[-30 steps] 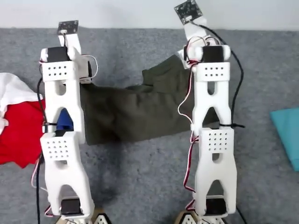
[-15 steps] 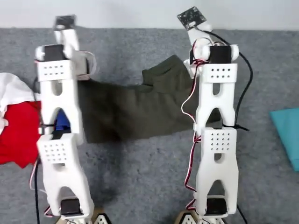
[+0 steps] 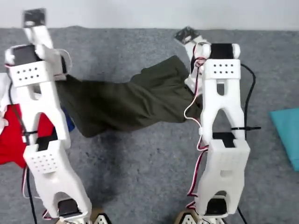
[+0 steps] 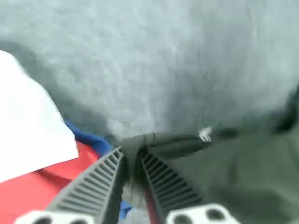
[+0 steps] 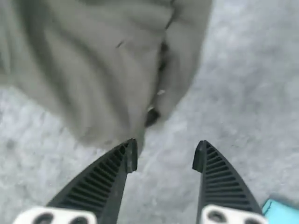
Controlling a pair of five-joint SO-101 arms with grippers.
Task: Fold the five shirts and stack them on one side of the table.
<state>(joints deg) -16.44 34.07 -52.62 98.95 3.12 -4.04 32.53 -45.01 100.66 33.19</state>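
Note:
An olive shirt (image 3: 131, 102) lies stretched across the grey table between the two arms. My left gripper (image 4: 131, 161) is shut on the olive shirt (image 4: 233, 172), pinching a bunched dark edge at its left end, well above the table. My right gripper (image 5: 163, 156) is open just off a corner of the olive shirt (image 5: 93, 70) at its right end; nothing is between the fingers, only bare table. A red shirt (image 3: 14, 135), a white shirt (image 3: 7, 86) and a bit of a blue one (image 3: 70, 123) lie in a heap at the left. A teal shirt (image 3: 287, 133) lies folded at the right edge.
The grey table (image 3: 149, 177) is bare in front of the olive shirt and between the arm bases. The white shirt (image 4: 28, 126), red shirt (image 4: 42, 186) and blue cloth (image 4: 88, 140) lie close beside my left gripper. A pale wall runs along the far edge.
The left arm has swung left, dragging the olive shirt's left end with it, so the shirt now slants. The right arm has shifted slightly right and toward the near side.

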